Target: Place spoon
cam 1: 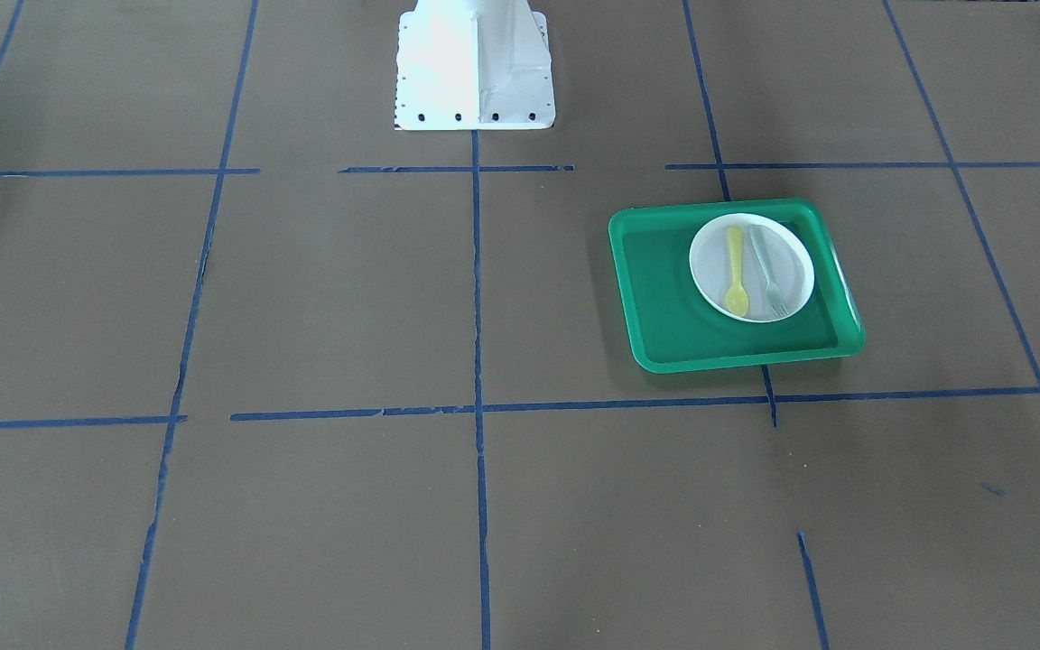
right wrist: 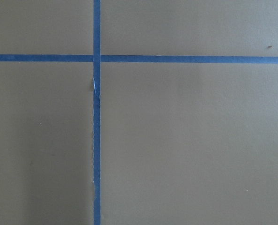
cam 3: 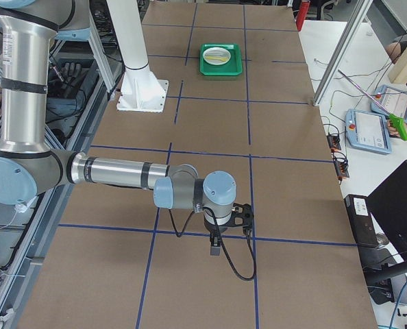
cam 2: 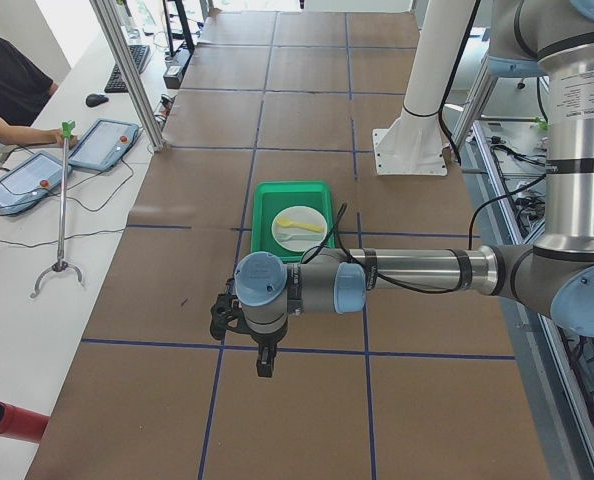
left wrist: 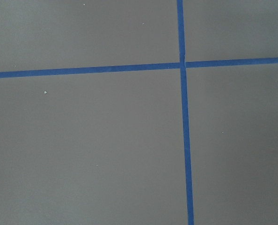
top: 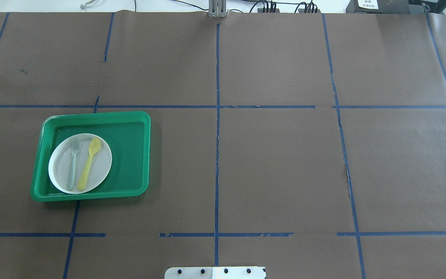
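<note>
Spoon [cam 1: 736, 271] lies flat on the white plate [cam 1: 711, 266] inside the green tray [cam 1: 664, 307] in the front-facing view, just beside the grey-green fork [cam 1: 766, 271], handles parallel and apart. Overhead, the plate sits in the tray's left half, the spoon's bowl toward the tray's far rim. From the robot's left, the left end effector [cam 2: 264, 366] hangs over the bench [cam 2: 307, 430], well apart from the tray; whether it is spread or closed I cannot tell. From the robot's right, the right end effector [cam 3: 216, 248] hangs far from the tray, its opening likewise unclear. Wrist views show bench paper crossed by blue tape lines [left wrist: 184, 140].
</note>
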`<state>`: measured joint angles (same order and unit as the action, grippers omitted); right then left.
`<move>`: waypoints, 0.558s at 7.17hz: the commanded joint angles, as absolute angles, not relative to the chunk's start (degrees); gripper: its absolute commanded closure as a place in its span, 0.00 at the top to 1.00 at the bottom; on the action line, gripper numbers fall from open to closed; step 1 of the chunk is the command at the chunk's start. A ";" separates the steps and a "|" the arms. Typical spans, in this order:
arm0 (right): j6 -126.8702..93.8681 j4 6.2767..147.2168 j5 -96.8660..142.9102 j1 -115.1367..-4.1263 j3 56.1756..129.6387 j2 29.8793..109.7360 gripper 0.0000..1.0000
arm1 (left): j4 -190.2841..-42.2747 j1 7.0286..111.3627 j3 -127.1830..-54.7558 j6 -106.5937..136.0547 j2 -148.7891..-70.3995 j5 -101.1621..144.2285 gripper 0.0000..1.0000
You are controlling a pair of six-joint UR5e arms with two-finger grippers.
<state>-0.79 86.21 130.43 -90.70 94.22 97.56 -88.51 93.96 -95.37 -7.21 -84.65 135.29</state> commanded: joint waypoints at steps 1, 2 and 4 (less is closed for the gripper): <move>-0.79 86.22 130.43 -90.70 94.22 97.56 1.00 | -88.51 93.96 -95.28 -7.21 -84.99 135.35 1.00; -0.79 86.22 130.43 -90.70 94.22 97.56 1.00 | -88.51 93.96 -95.62 -7.21 -85.34 135.44 1.00; -0.79 86.22 130.43 -90.70 94.22 97.56 1.00 | -88.86 93.60 -97.71 -6.68 -86.04 135.79 1.00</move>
